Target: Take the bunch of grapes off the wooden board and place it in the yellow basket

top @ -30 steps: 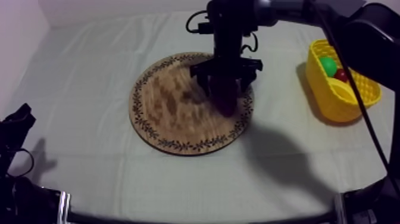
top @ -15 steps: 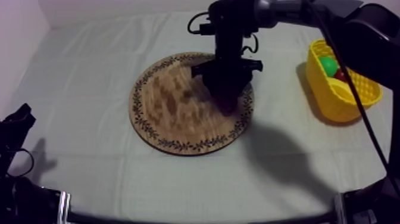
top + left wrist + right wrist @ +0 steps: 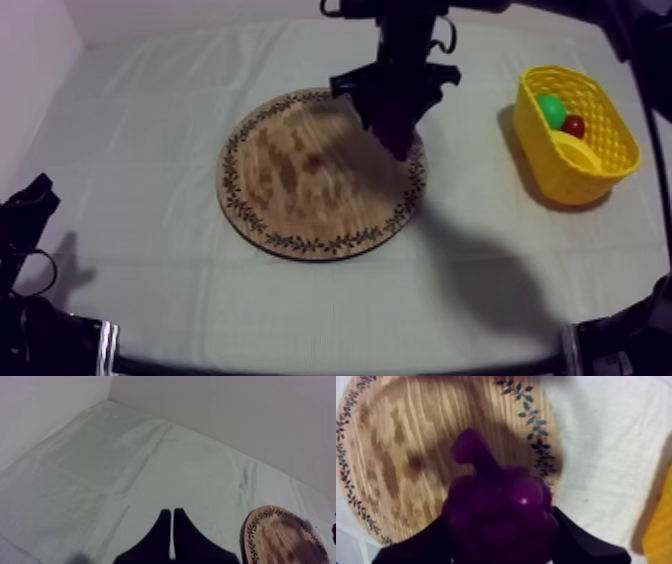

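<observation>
My right gripper (image 3: 397, 125) hangs above the right part of the round wooden board (image 3: 290, 185), shut on the dark purple bunch of grapes (image 3: 396, 132). In the right wrist view the bunch of grapes (image 3: 498, 508) sits between my black fingers (image 3: 576, 538), lifted over the wooden board (image 3: 401, 451). The yellow basket (image 3: 585, 165) stands at the right of the table. My left gripper (image 3: 172, 521) rests low at the left with its fingers lying together over the cloth, the board's edge (image 3: 260, 526) off to its side.
Inside the basket lie a green fruit (image 3: 550, 108), a small red fruit (image 3: 574, 126) and a yellow piece (image 3: 574, 152). Bare cloth stretches between the board and the basket. A wall closes the table's far side.
My right gripper has risen and shifted a little toward the basket with the grapes in it, lifting them off the board. The left arm has not moved.
</observation>
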Available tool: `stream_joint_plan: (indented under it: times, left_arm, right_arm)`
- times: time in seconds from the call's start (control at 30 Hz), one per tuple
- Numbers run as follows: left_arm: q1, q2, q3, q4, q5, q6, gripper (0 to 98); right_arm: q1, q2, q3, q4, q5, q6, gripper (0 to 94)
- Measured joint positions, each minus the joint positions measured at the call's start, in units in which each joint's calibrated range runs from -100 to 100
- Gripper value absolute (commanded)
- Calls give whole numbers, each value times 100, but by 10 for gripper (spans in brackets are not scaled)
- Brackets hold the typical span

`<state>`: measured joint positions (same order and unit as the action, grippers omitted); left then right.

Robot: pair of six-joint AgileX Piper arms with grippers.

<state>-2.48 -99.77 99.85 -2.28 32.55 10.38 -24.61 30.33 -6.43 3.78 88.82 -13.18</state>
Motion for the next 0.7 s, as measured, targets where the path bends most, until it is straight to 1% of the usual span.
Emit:
stream_joint_plan:
  times: [0.4,0.6,0.7]
  left_arm:
    - [0,0,0,0,0,0,0]
    - [0,0,0,0,0,0,0]
    - [0,0,0,0,0,0,0]
  right_arm:
    - [404,-1460,52,193,537,421,418]
    - [758,-2090,500,299,550,615,421]
    - [1017,-2387,878,358,469,738,423]
